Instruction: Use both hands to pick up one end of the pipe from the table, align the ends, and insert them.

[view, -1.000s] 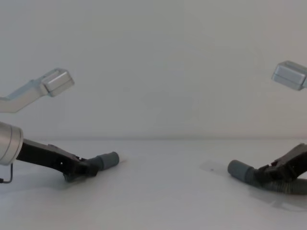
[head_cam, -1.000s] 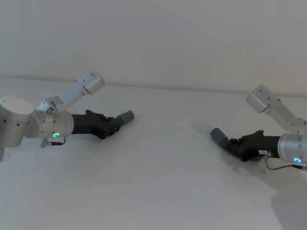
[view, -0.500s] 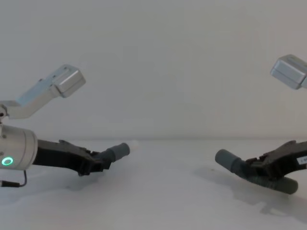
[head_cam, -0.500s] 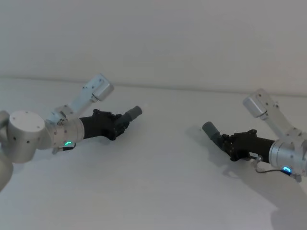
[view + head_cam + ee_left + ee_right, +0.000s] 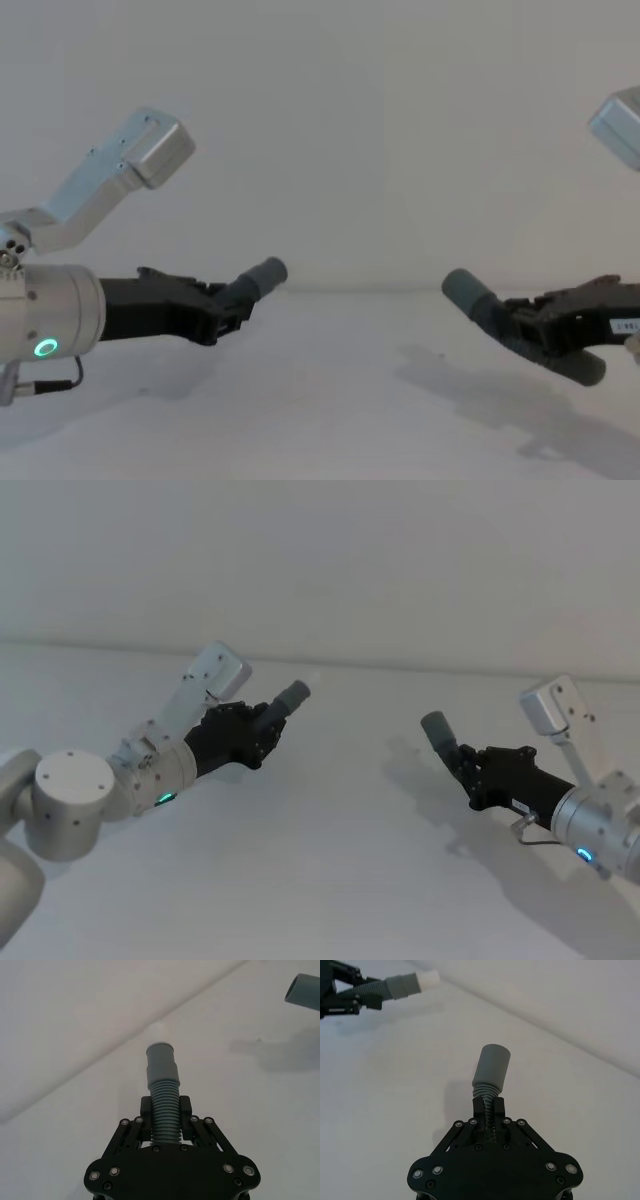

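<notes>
My left gripper point(image 5: 256, 736) is shut on the dark ribbed pipe point(image 5: 164, 1115) just behind its smooth grey end point(image 5: 292, 695), held above the table point(image 5: 330, 870) and pointing up and to the right. A pale tip point(image 5: 427, 979) sticks out of that end. My right gripper point(image 5: 472, 773) is shut on the other pipe piece point(image 5: 490, 1102) behind its wider grey end point(image 5: 437, 728), also lifted and pointing up and to the left. In the chest view the two ends point(image 5: 265, 275) point(image 5: 465, 290) face each other with a wide gap between them. A short stub of pipe point(image 5: 585, 368) hangs below the right gripper.
The white table point(image 5: 330, 410) meets a plain white wall point(image 5: 330, 570) behind. Shadows of both arms lie on the surface below them.
Both grippers have lifted their pipe ends off the table and moved inward. The ends now tilt upward and stand closer together.
</notes>
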`<action>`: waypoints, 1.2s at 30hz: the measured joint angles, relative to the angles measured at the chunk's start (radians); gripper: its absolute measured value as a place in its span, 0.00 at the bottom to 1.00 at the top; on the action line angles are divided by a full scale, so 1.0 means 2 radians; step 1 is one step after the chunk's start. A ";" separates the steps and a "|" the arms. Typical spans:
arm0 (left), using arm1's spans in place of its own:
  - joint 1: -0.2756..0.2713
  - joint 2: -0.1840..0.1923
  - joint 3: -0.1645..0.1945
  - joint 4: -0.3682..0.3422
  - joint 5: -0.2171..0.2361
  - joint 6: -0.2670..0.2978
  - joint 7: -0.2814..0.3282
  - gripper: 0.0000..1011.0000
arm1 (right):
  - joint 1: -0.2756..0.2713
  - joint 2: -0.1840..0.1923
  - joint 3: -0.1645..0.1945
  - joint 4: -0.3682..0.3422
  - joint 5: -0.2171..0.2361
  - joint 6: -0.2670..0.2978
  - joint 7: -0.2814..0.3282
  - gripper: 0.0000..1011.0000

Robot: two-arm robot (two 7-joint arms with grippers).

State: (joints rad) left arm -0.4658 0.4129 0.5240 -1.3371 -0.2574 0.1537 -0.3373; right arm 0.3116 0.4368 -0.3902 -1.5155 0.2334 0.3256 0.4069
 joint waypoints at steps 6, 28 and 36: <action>0.025 -0.003 -0.008 -0.032 0.006 -0.015 0.036 0.30 | -0.027 -0.008 0.014 -0.020 0.005 -0.024 -0.027 0.08; 0.112 -0.015 -0.035 -0.142 0.028 -0.069 0.160 0.30 | -0.139 -0.042 0.071 -0.107 0.024 -0.124 -0.145 0.08; 0.114 -0.016 -0.035 -0.144 0.029 -0.070 0.163 0.30 | -0.161 -0.049 0.081 -0.124 0.027 -0.144 -0.167 0.08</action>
State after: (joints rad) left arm -0.2372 0.3818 0.4535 -1.6259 -0.1998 0.0137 -0.0111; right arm -0.0096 0.3388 -0.2278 -1.7630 0.2877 0.0383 0.0719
